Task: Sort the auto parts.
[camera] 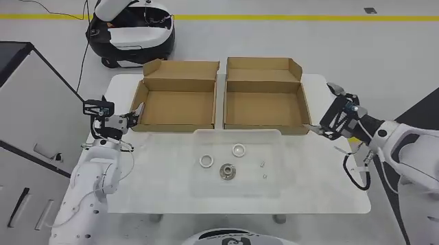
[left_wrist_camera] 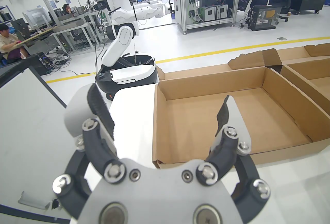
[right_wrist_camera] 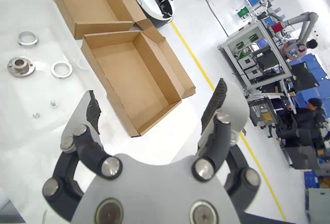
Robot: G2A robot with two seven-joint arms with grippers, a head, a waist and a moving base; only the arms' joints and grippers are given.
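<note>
You've sorted nothing yet, by the look of it. Two rings [camera: 206, 160], a flange [camera: 227, 171] and two screws [camera: 264, 165] all lie in the tray [camera: 271, 184] on the table [camera: 322, 183]. Just behind the tray, the left box [camera: 177, 109] and right box [camera: 264, 109] both stand bare. Your left tool [camera: 134, 119] hangs by the left box's near left corner, jaws wide apart, holding nothing. Your right tool [camera: 322, 110] hangs by the right box's near right corner, also wide and empty. All five parts remain to be picked and boxed.
</note>
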